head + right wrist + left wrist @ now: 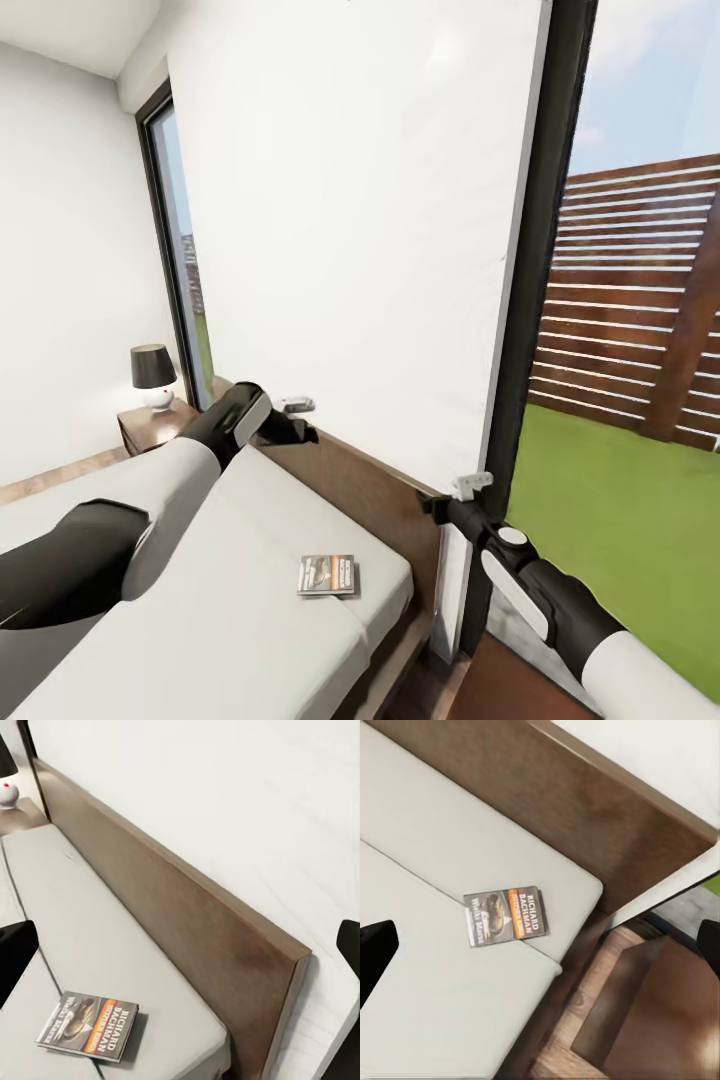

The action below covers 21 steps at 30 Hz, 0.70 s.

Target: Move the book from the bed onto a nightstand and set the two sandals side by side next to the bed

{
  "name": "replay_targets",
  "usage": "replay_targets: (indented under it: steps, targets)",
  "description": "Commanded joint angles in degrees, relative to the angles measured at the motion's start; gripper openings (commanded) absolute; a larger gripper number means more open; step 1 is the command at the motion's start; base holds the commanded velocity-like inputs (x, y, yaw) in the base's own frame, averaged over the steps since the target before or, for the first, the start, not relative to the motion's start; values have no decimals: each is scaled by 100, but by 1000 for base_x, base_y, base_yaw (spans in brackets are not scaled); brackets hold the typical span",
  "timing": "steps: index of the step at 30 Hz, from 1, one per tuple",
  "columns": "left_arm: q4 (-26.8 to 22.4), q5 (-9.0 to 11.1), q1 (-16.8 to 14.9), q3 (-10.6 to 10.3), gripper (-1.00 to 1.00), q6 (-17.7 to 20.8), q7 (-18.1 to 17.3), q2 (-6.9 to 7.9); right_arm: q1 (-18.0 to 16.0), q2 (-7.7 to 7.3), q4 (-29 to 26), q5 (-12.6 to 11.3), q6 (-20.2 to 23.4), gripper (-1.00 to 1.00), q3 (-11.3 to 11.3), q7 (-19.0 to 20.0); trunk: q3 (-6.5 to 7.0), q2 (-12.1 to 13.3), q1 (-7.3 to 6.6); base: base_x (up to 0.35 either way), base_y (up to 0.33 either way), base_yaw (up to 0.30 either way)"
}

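The book [327, 576] lies flat on the pale grey mattress [250, 560] of the bed, near the headboard [370, 480] and the bed's right corner. Its dark cover with an orange band also faces the left wrist camera [505, 916] and the right wrist camera [88, 1025]. My left gripper [297, 405] hangs open above the headboard, well clear of the book. My right gripper [472, 486] is open beside the headboard's right end, by the window frame. One nightstand [660, 1020] stands right beside that corner of the bed. The sandals are out of view.
A second nightstand [150, 425] with a black-shaded lamp [153, 375] stands at the far side of the bed. A white wall rises behind the headboard. A tall black-framed window [540, 250] at the right looks onto grass and a wooden fence.
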Motion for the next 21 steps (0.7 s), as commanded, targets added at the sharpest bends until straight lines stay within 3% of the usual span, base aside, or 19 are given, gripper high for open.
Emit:
replay_targets:
  steps: [1,3,5,7,10,11,14,15,21]
  targets:
    - [74,21,-48,-39,100,-2,-5,5,-5,-11,-52,-45,17,100,17,-28,12,36,-20,0,0,0]
    - [151,23,-84,-31,100,-31,-7,21,-5,-14,-104,-45,16,100,14,-28,48,116,-64,0,0,0]
    - [355,26,-108,236,100,-211,-20,56,-5,-17,-148,-41,14,100,25,-32,84,197,-108,0,0,0]
    - [453,29,-101,348,100,-314,-22,59,-5,-19,-146,-39,15,100,29,-34,120,277,-152,0,0,0]
    - [828,29,-21,503,100,-697,-29,24,-5,-28,-150,-48,21,100,16,-36,174,397,-218,0,0,0]
    - [1013,23,24,541,100,-1005,-52,0,-5,-56,-154,-51,20,100,13,-36,192,437,-240,0,0,0]
    - [1088,15,42,557,100,-1137,-127,-10,-5,-90,-152,-54,4,100,16,-36,246,558,-306,0,0,0]
    - [1149,-11,54,553,100,-1214,-371,-3,-5,-106,-140,-57,7,100,19,-37,264,598,-328,0,0,0]
    - [1153,-27,57,533,100,-1223,-429,-9,-5,-107,-126,-61,-7,100,27,-35,372,838,-460,0,0,0]
